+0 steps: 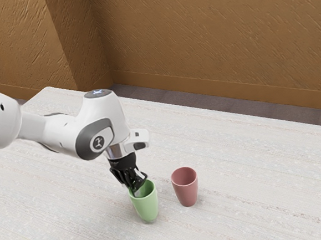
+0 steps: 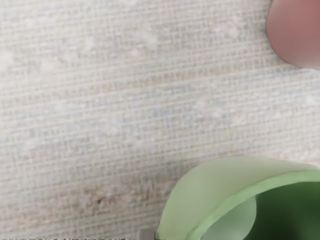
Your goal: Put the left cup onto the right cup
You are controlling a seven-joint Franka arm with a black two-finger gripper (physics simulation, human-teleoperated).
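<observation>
- Arm (image 1: 56,131), white, comes in from the exterior view's left and bends down over the pale table (image 1: 253,163).
- End effector (image 1: 133,180), black, hangs below the wrist, pointing toward about 5 o'clock. It is clenched on the rim of the green cup (image 1: 146,204), grasping the wall on the rim's 10 o'clock side.
- Green cup sits tilted off upright with its mouth open upward. I cannot tell whether its base touches the table.
- In the wrist view, the green cup's (image 2: 220,190) rim and dark inside lie close under the hand, over the table's (image 2: 100,100) woven-looking surface.
- Pink cup (image 1: 185,186) stands upright on the table, mouth up, at 3 o'clock of the green cup, near it but apart.
- In the wrist view, the pink cup's (image 2: 295,35) rounded edge lies well apart from the green rim.
</observation>
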